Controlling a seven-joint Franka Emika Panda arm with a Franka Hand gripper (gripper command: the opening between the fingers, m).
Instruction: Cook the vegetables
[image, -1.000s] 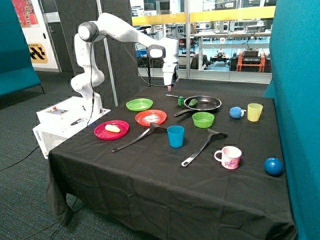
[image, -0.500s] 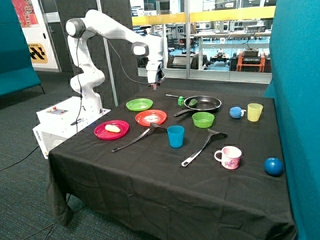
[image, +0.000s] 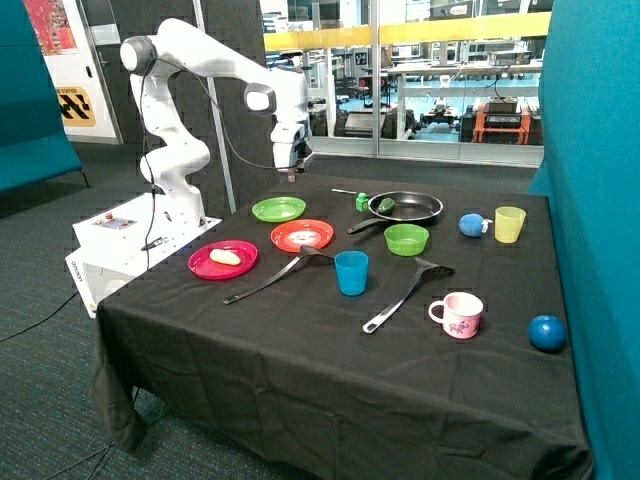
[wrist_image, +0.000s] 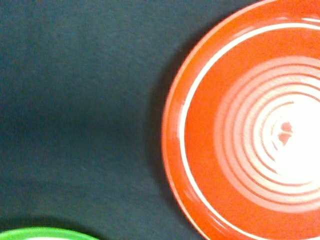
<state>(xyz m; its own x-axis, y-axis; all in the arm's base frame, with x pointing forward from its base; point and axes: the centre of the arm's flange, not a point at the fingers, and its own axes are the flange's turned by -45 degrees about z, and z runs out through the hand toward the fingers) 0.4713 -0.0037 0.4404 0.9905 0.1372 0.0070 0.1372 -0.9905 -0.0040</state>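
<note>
Currently hand (image: 291, 175) high over green plate (image: 278, 209), grip state unclear; potato (image: 225, 257) on pink plate (image: 205, 268), well apart; green lump (image: 386, 204) in pan (image: 425, 212).

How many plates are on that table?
3. The pink plate nearest the table's edge holds the yellow vegetable; the orange plate sits beside it; the green plate lies beyond, under the pincer.

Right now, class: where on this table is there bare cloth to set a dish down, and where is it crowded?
Free: the broad front strip of black cloth, nearer the camera than the pink mug and the two spatulas. Also the patch between the mug, the blue ball and the yellow cup. Crowded: the far half, around the plates, frying pan and green bowl.
</note>
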